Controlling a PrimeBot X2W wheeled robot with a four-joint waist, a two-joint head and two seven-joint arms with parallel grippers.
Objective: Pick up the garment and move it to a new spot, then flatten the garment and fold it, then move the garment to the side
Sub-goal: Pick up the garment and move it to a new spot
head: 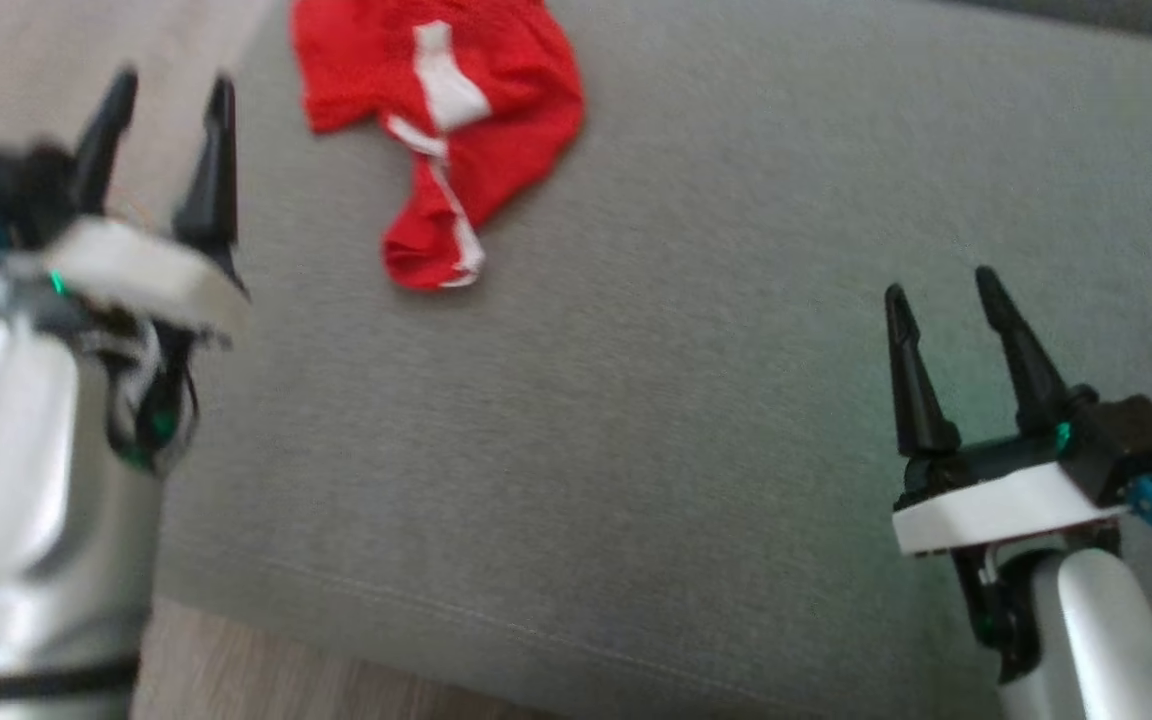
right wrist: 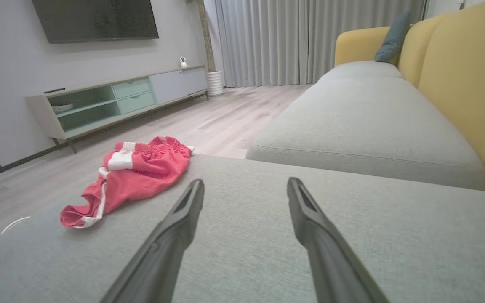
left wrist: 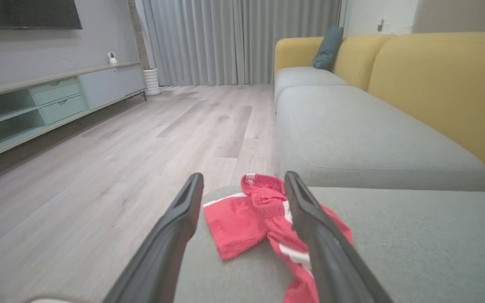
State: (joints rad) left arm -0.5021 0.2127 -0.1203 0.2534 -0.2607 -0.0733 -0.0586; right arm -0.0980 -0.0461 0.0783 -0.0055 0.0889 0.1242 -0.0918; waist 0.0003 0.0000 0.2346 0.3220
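Garment [head: 441, 130] — one, red with white stripes — lies crumpled at the grey cushion's [head: 686, 420] far-left corner; left gripper [head: 174, 82] at its left edge, right gripper [head: 941, 283] over the cushion's near-right part, both spread wide.

My head camera looks steeply down on the grey cushion [head: 636, 450]. Both wrist cameras skim low across it toward the far curtains [left wrist: 242, 42], sharing the garment [right wrist: 141, 172].
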